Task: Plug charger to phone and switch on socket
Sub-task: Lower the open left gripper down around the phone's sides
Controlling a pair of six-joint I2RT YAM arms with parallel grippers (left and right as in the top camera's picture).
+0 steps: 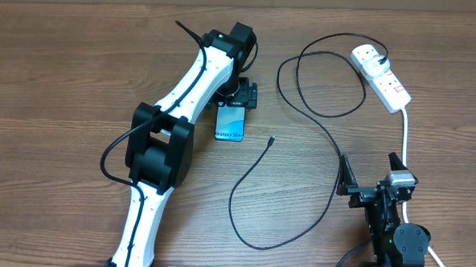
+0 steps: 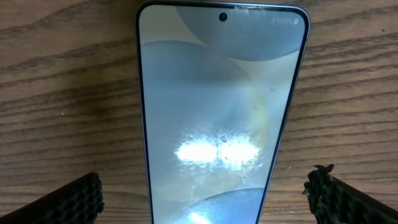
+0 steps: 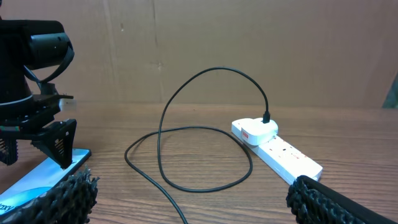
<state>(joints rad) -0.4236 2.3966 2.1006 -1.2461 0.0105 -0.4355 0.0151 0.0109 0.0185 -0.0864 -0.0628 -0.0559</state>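
The phone (image 1: 231, 123) lies flat and screen-up on the tabletop (image 1: 63, 77), its long axis running from the robot's side outward, and the left tool (image 1: 238, 96) hangs over its far end with jaws wide apart, one on each side of the phone's long edges and gripping nothing. The charger (image 1: 319, 125) snakes across the wood in loose loops: its small connector tip (image 1: 271, 140) rests just to the right of the phone's near end, apart from it, while its white plug (image 1: 368, 55) already sits in the socket (image 1: 389, 84) at the far right. The right tool (image 1: 371, 175) waits near the robot's side, jaws also spread and empty, well apart from the connector, which lies ahead of it and to its left. The left tool looks set to steady the phone, so fetching the tip likely falls to the right arm
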